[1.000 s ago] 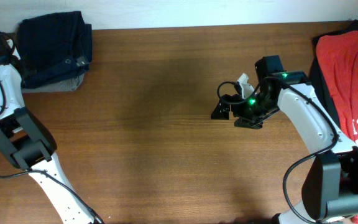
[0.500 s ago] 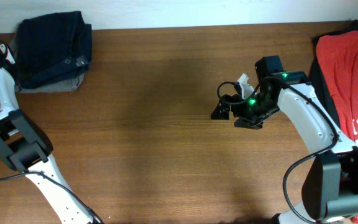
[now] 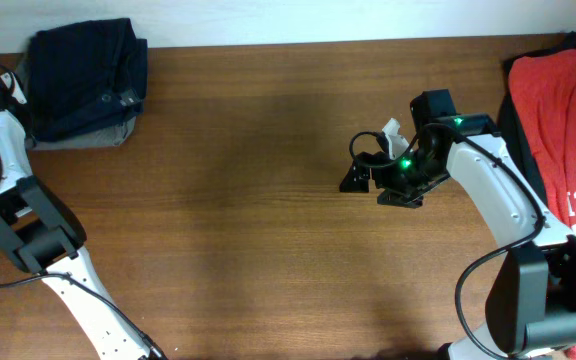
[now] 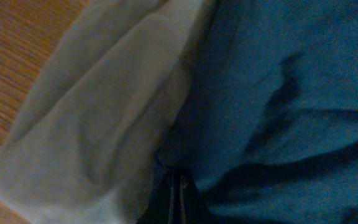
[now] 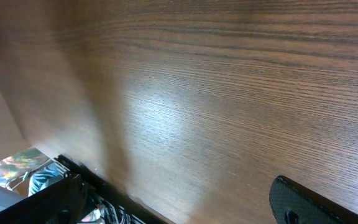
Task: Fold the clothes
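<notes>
Since a second ago, slight withdrawal of the left gripper [image 4: 174, 190] toward the left edge of the table [image 3: 218, 220]; no change at the right gripper [image 3: 360, 166] or in the cloth. Left fingertips pressed together, with only a thin seam between them in the wrist view; whether pinching cloth or not, impossible to tell. Right at those fingertips and spreading ahead of them, the clothes [image 3: 88, 72]: dark navy shorts, folded into a compact bundle at the table's far-left corner. Under the navy bundle, and left of the fingertips in the wrist view, grey-olive shorts [image 4: 86, 124], peeking out along the bundle's near edge from overhead. Right gripper hovers over bare wood, well apart from the clothes, fingers [image 5: 303, 200] spread wide and holding nothing. Behind that gripper, past its arm, a red T-shirt [image 3: 566, 110] with white lettering, lying at the table's right edge.
</notes>
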Robot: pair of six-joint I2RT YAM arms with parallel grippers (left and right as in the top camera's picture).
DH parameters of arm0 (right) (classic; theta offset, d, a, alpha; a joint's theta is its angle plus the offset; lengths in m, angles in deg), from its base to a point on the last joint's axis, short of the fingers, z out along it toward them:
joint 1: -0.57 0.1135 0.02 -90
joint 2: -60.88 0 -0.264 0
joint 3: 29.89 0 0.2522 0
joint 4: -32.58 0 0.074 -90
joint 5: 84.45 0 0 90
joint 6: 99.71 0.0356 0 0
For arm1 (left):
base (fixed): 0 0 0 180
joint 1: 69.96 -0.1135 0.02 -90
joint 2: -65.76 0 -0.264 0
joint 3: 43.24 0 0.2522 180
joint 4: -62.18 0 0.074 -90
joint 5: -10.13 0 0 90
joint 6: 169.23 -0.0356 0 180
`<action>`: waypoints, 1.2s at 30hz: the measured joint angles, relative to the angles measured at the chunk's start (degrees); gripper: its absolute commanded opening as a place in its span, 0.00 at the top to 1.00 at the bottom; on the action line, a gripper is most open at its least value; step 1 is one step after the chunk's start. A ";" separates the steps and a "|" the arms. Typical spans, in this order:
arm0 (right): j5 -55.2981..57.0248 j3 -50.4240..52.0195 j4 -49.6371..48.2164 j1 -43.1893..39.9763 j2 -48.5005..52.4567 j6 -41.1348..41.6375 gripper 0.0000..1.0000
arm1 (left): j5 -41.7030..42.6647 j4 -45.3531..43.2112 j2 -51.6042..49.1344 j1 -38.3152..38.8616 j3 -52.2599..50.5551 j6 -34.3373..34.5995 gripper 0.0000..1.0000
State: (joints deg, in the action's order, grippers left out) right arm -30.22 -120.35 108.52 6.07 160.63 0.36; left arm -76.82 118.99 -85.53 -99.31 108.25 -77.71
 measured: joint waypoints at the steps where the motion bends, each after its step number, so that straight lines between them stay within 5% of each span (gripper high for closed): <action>1: 0.00 0.00 0.00 0.00 0.00 -0.04 0.01 | 0.00 1.16 -0.26 0.00 1.42 0.00 0.99; 13: 0.00 0.00 0.00 0.00 0.00 -0.07 0.01 | 0.04 8.02 -1.01 0.00 19.12 0.00 0.99; 36: 0.00 0.00 0.92 0.00 0.00 -0.70 0.01 | -5.46 6.95 -1.22 0.00 20.00 0.00 0.99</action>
State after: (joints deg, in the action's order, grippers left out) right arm -30.22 -120.35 109.43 6.07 160.63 -0.34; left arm -82.28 125.94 -86.75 -99.31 128.25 -77.71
